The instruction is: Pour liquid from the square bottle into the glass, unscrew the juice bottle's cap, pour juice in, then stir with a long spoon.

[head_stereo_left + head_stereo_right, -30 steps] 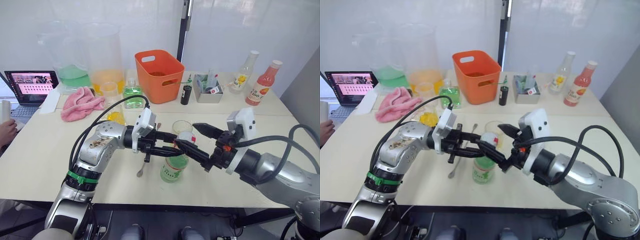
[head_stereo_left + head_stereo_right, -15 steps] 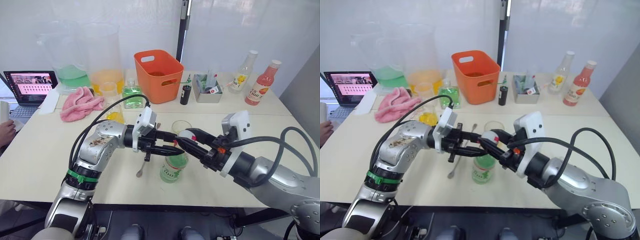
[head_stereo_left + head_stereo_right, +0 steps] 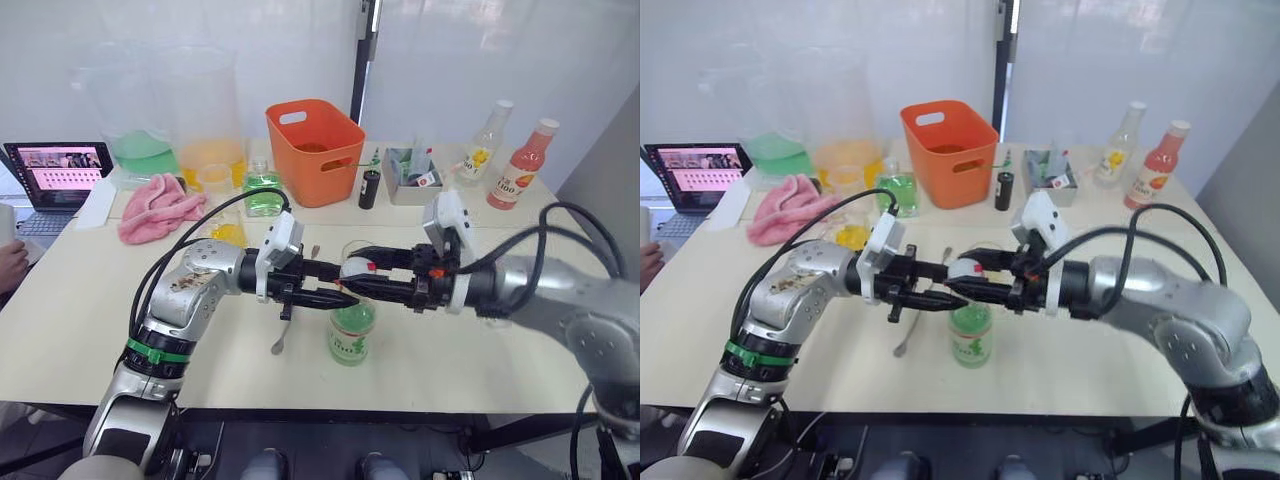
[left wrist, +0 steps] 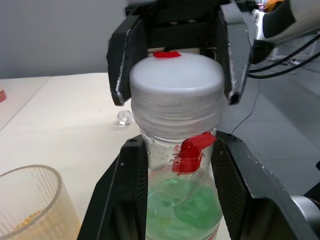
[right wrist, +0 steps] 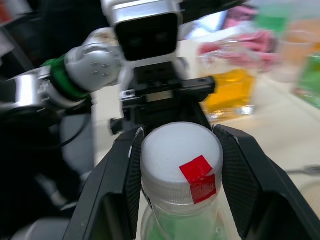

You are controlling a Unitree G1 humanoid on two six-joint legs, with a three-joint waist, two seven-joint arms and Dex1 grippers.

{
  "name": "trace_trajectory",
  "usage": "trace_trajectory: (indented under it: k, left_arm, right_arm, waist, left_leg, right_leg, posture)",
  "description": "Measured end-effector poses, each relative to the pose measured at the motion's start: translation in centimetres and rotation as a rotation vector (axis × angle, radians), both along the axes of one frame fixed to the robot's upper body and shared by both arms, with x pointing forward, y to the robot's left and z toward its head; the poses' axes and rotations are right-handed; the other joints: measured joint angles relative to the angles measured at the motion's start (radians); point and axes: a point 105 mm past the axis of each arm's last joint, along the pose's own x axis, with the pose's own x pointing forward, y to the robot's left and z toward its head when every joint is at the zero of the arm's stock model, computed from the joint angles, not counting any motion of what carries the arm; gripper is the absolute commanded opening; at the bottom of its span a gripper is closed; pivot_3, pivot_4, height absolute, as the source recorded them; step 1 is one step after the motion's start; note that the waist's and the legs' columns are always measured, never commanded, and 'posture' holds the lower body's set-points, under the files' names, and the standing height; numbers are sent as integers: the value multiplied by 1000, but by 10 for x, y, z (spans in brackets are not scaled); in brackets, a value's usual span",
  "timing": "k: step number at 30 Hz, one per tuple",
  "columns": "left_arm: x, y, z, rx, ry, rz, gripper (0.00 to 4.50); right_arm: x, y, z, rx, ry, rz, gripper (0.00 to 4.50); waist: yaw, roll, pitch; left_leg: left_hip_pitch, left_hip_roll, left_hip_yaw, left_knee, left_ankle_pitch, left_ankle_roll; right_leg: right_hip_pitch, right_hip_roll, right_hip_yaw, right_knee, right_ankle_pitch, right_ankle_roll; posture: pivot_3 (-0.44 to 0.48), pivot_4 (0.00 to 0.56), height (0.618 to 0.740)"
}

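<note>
L gripper [image 3: 335, 297] clamps the juice bottle [image 3: 350, 330] at its neck, near table's front edge, glass [image 3: 362, 254] just behind. R gripper [image 3: 362, 278] sits around the cap [image 4: 176, 81], fingers [image 5: 239, 170] either side; contact w/ cap unclear. Risk: weak grip slips on cap, or twisting tips bottle into glass. Bottle neck hidden btwn fingers; spoon [image 3: 283, 335] partly covered by L arm.

The juice bottle [image 3: 351, 330] between my black fingers [image 5: 122, 170] holds pale green liquid under a green-and-white label, and the juice bottle's cap [image 5: 180, 155] is white with a red square mark. Behind the bottle, the glass [image 4: 31, 205] is clear with a little yellow at its bottom. Farther behind stand an orange basket [image 3: 316, 150], a pink cloth [image 3: 160, 206], and a square bottle of green liquid [image 3: 263, 193].
</note>
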Motion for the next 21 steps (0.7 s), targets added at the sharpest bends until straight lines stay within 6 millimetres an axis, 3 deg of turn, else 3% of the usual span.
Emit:
trace_trajectory:
  k: [3,6,17,19,21]
  left_arm:
    - [-3,-1,1,-6,2,-26,1508]
    - [-3,-1,0,0,7,-27,1508]
    - [-5,-2,0,7,-5,-36,1508]
    - [-6,-2,0,8,-4,-38,1508]
    - [-6,-4,-1,16,-4,-44,1508]
  right_arm:
    - [4,-2,4,-33,66,172,1713]
    - [10,-3,1,-35,106,235,1713]
    - [8,-6,1,-20,110,263,1713]
    - [7,-6,1,-12,112,255,2770]
    - [2,-4,9,25,89,267,3459]
  waist:
    - [1,0,0]
    - [5,0,0]
    - [5,0,0]
    - [4,0,0]
    - [4,0,0]
  left_leg:
    - [0,0,0,0,0,0]
    - [-3,0,-2,0,0,0]
    - [-3,-1,-4,3,0,0]
    - [-3,-1,-5,3,0,0]
    - [-3,-1,-5,3,0,0]
  right_leg:
    - [0,1,0,0,0,0]
    - [-2,0,0,1,0,0]
    - [-3,-3,-1,9,0,0]
    - [-3,-3,-2,10,0,0]
    - [-3,-2,-2,10,0,0]
  posture:
    - [0,150,739]
    - [0,150,739]
    - [0,150,739]
    - [0,150,739]
    - [0,150,739]
